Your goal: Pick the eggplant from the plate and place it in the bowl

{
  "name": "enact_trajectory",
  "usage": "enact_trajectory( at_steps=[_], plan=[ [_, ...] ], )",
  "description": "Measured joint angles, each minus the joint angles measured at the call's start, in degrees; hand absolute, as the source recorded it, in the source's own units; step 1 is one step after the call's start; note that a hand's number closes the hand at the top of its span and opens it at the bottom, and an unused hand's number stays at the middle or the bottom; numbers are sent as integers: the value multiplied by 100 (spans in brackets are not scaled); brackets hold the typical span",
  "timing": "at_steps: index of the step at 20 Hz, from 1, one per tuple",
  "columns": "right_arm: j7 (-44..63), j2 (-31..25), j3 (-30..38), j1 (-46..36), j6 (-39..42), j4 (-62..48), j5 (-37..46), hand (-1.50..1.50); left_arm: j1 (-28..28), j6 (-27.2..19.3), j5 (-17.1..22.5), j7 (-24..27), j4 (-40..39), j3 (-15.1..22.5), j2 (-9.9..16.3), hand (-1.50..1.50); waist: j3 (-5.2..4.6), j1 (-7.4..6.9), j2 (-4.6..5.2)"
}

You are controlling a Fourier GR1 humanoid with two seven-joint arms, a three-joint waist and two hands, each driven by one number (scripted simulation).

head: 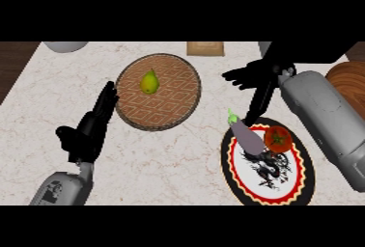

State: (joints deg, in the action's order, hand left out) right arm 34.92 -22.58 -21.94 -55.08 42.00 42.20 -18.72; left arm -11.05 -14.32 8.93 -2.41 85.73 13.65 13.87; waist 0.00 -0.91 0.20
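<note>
A purple eggplant (249,138) with a green stem lies on the round patterned plate (230,166) at the lower right, next to a red tomato (277,138). My right hand (261,73) hovers just beyond the plate's far edge. It is open, with its fingers spread and one fingertip reaching down close to the eggplant's stem end. The woven brown bowl (176,103) stands at the upper middle and holds a yellow-green pear (149,82). To the left of the bowl my left hand (91,126) rests open with its fingers up, holding nothing.
A grey round vessel (65,46) sits at the far left edge of the counter. A tan square board (206,48) lies at the far middle, and a round wooden piece (350,78) shows at the right edge. Dark floor borders the counter's left side.
</note>
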Motion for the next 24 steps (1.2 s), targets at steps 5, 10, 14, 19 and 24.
enact_trajectory(
  at_steps=[5, 10, 14, 19, 24],
  plan=[
    [-56, 72, 242, 192, 268, -16, 189, -150, 56, 101, -100, -13, 12, -128, -54, 0, 0, 39, -10],
    [-163, 56, 626, 321, 425, -131, 228, -150, 127, 249, -150, 79, -28, -270, -98, 0, 0, 48, -12],
    [-12, 164, 936, 344, 394, -141, 106, -150, 177, 270, -244, 25, 18, -286, -186, 0, 0, 56, -17],
    [375, 204, 1288, 448, 351, 37, -103, -150, 138, 373, -307, 60, -74, -416, -269, 0, 0, 70, -19],
    [678, 390, 1402, 773, 234, 310, -151, -150, 369, 411, -472, 167, 21, -348, -388, 0, -1, 79, -24]
  ],
)
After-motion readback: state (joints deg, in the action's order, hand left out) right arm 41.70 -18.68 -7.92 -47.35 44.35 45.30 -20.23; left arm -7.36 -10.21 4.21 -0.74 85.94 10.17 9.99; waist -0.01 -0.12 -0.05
